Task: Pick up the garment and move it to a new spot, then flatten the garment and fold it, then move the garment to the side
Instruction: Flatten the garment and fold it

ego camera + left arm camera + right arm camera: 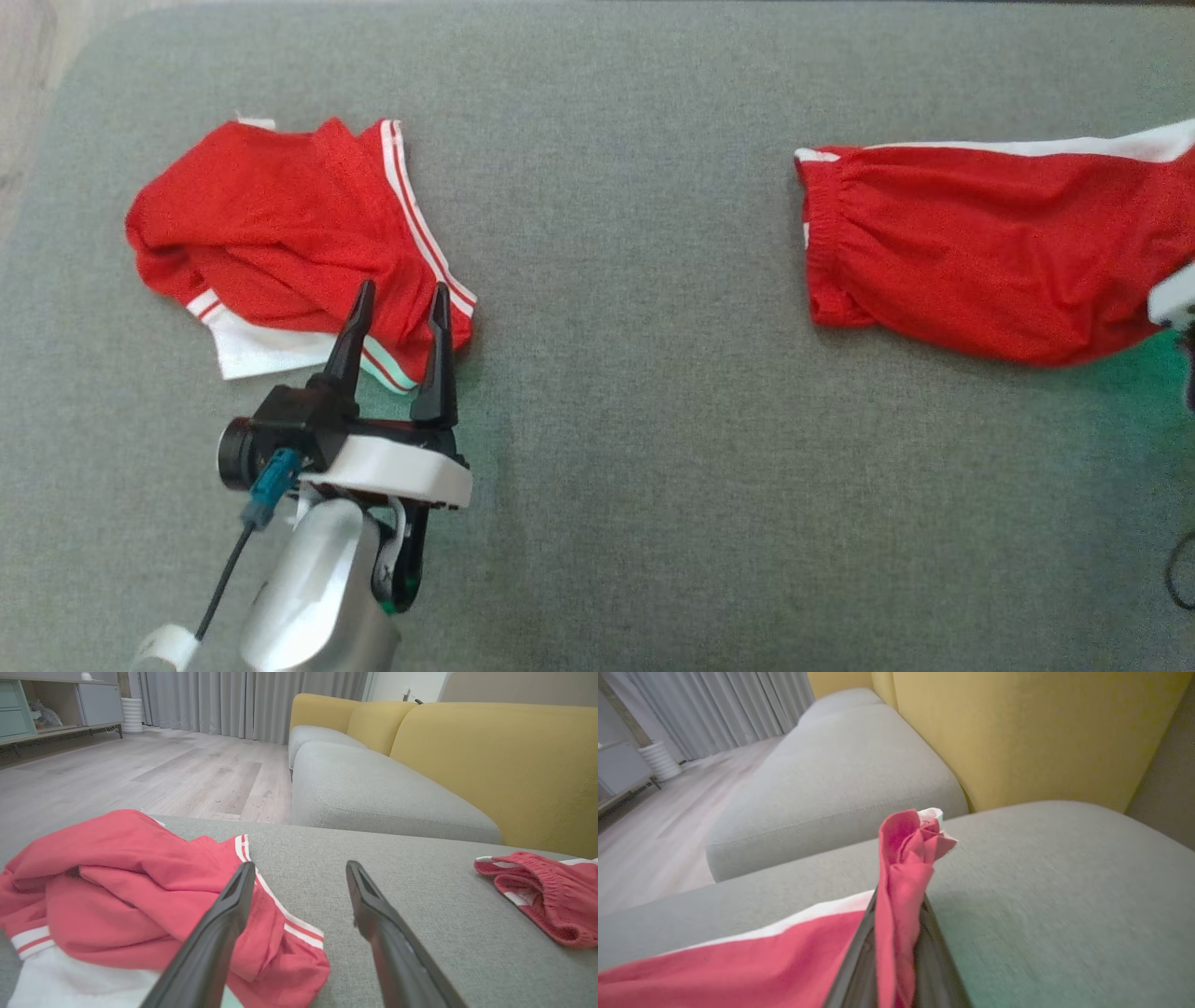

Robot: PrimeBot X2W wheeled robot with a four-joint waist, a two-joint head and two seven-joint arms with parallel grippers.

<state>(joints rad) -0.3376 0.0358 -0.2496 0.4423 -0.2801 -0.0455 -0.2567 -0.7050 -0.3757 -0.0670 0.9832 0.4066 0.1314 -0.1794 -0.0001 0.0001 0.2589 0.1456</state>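
On the grey fabric cushion, the crumpled red striped garment lies left and the red elastic-waisted shorts well apart to the right. The left pincer hangs over that garment's near edge.

Your left pincer has two black tapered fingers, a white wrist plate, silver forearm, teal-plugged black cable.

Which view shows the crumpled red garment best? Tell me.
The head view: the whole crumpled garment shows from above. The left wrist view cuts it off at the edge; the right wrist view has the other garment.
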